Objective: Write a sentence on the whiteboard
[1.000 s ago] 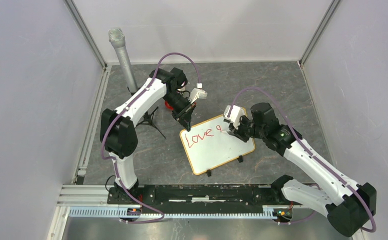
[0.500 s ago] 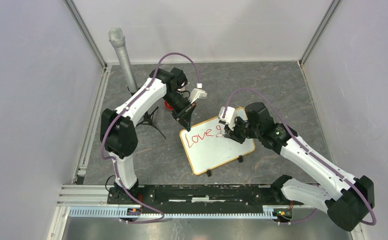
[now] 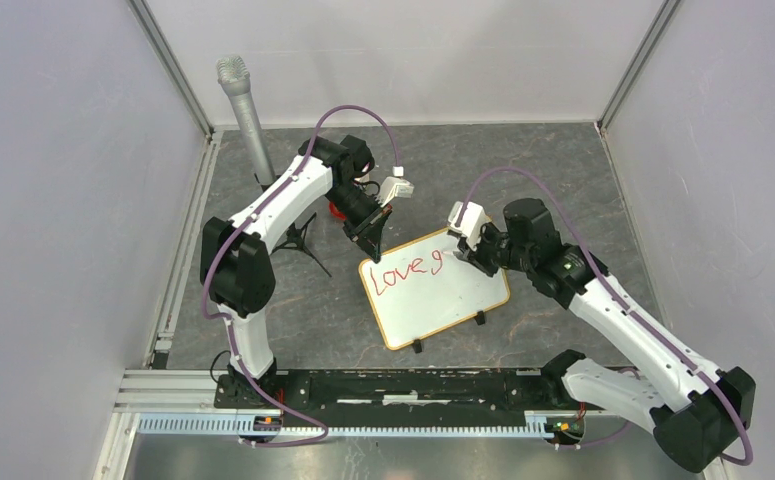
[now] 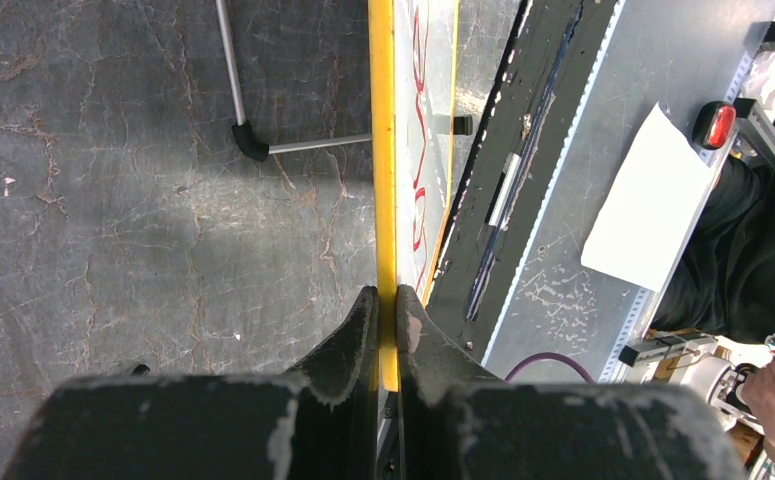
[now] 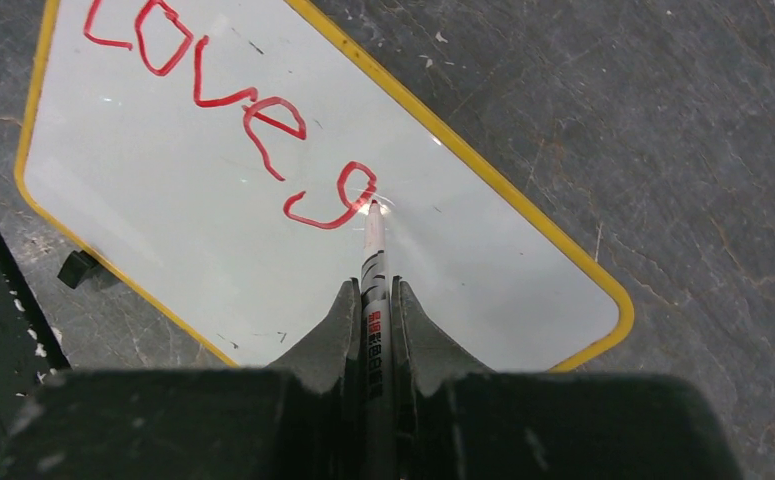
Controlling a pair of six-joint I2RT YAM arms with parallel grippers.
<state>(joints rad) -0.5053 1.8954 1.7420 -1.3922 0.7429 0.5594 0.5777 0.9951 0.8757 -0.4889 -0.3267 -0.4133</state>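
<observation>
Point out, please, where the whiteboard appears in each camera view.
Top external: whiteboard at centre, tilted.
Left wrist: whiteboard edge-on, rising from the left gripper.
Right wrist: whiteboard upper left, under the marker tip.
Shared landmark: the red writing.

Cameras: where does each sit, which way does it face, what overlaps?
Top external: fixed above and behind, looking down on the table; shows left arm, right arm, left gripper, right gripper.
Left wrist: looks along its fingers down the whiteboard frame, which they pinch.
Right wrist: looks past its fingers and the marker they hold onto the board face.
Shared: all three show the whiteboard and red writing.
</observation>
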